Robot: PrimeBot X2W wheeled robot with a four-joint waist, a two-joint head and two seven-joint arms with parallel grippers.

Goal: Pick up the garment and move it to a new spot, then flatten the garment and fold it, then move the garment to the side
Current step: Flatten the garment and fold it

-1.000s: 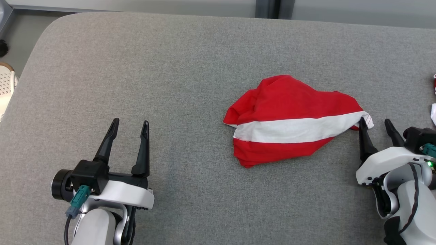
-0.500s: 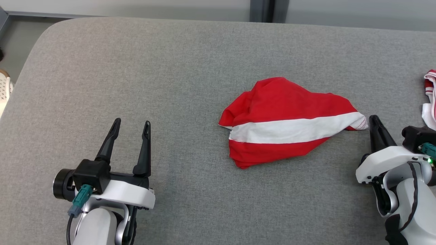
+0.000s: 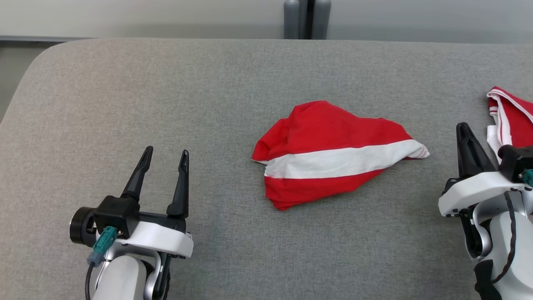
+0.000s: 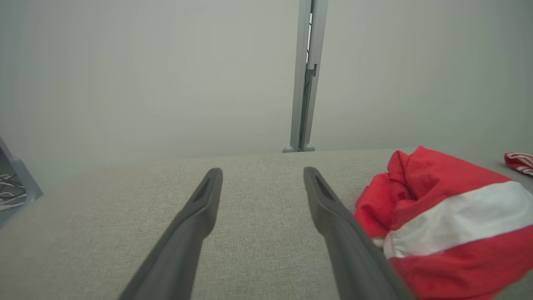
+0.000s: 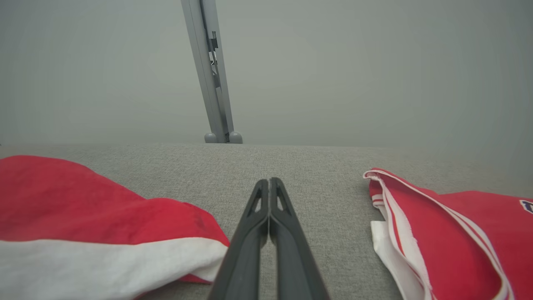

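Grey fabric table [image 3: 166, 104], two cloths: crumpled red white-banded garment [image 3: 333, 154], red white-trimmed garment [image 3: 514, 121]. Right gripper [image 3: 463, 126] between them, pinched empty; left gripper [image 3: 166, 151] splayed.

Light: even, soft, fairly bright | shadows: faint, diffuse | head view: sharp | my wrist views: wall [image 5: 374, 62] hazy, my right hand [image 5: 269, 183] soft near lens, edges bowed

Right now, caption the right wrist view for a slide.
Right gripper, shut and empty, points across the grey cushion between the crumpled striped garment and a second red garment.
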